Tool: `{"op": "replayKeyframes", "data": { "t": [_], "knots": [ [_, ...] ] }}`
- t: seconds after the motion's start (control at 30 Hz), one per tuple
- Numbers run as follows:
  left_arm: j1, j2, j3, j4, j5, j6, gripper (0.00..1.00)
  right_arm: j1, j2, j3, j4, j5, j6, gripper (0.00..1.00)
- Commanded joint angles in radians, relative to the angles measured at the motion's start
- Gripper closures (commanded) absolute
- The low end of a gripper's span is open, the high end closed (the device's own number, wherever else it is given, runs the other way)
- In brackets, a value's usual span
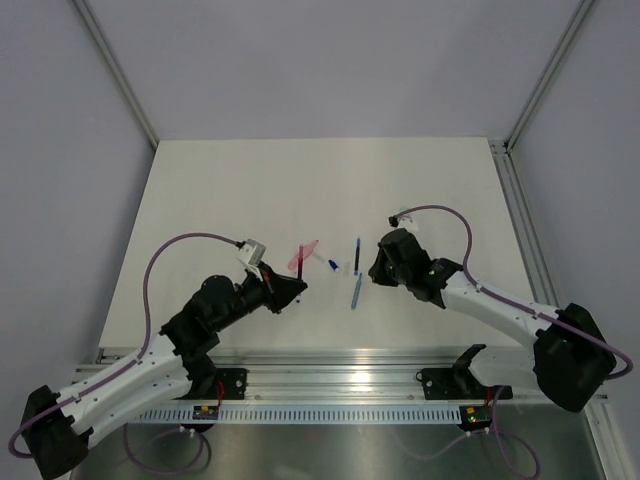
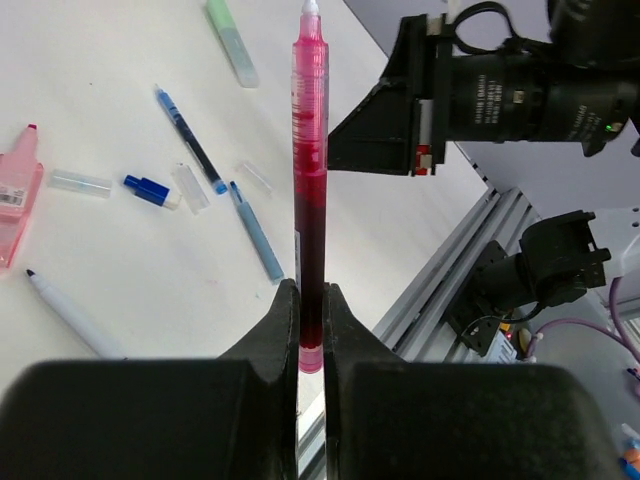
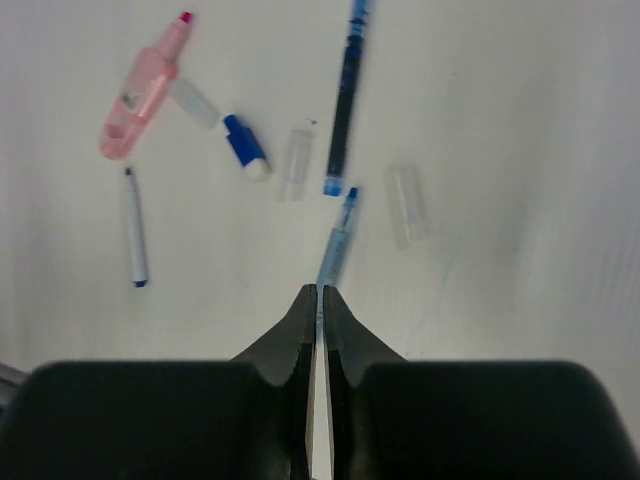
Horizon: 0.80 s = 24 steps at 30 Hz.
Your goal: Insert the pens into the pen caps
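Observation:
My left gripper (image 2: 310, 292) is shut on the lower end of a red pen (image 2: 309, 170), which stands upright above the table; both also show in the top view, the gripper (image 1: 294, 288) below the pen (image 1: 300, 262). My right gripper (image 3: 318, 291) is shut and empty, its tips just short of a light blue pen (image 3: 337, 243) lying on the table. A dark blue pen (image 3: 343, 110) lies beyond it. A pale pink highlighter (image 3: 140, 95) lies at the far left. A mint green cap (image 2: 232, 42) shows in the left wrist view only.
Clear short tubes (image 3: 296, 162) (image 3: 408, 205) lie by the blue pens, with a small dark blue cap (image 3: 245, 145) and a thin white pen (image 3: 135, 240) to the left. The right arm (image 2: 500, 95) is close beside the raised red pen. The metal rail (image 1: 330, 385) runs along the near edge.

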Motion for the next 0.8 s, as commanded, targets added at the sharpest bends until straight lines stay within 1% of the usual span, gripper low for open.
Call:
{"op": "replayKeyframes", "data": {
  "t": [0.0,0.07,0.17,0.2,0.27,0.3,0.43,0.57,0.77],
  "knots": [
    [-0.001,0.004,0.013,0.027,-0.033,0.067,1.00,-0.052,0.080,0.087,-0.081,-0.006,-0.080,0.89],
    [-0.001,0.011,0.009,0.036,-0.033,0.076,1.00,-0.077,0.152,0.127,-0.092,-0.020,-0.109,0.89],
    [-0.001,0.022,0.003,0.047,-0.027,0.086,1.00,-0.083,0.248,0.187,-0.130,0.012,-0.140,0.85],
    [-0.001,0.025,0.001,0.052,-0.023,0.088,1.00,-0.085,0.289,0.201,-0.142,0.017,-0.147,0.82],
    [-0.001,0.039,0.000,0.058,-0.007,0.087,1.00,-0.085,0.325,0.232,-0.150,0.024,-0.158,0.79],
    [-0.001,0.044,0.001,0.056,-0.006,0.088,1.00,-0.085,0.356,0.241,-0.152,0.023,-0.163,0.76],
    [-0.001,0.053,0.000,0.058,0.000,0.085,1.00,-0.083,0.414,0.285,-0.167,0.046,-0.178,0.67],
    [-0.001,0.054,0.000,0.059,0.002,0.085,1.00,-0.086,0.459,0.313,-0.188,0.058,-0.186,0.66],
    [-0.001,0.054,-0.002,0.061,0.003,0.085,1.00,-0.091,0.482,0.318,-0.189,0.083,-0.176,0.76]
  ]
}}
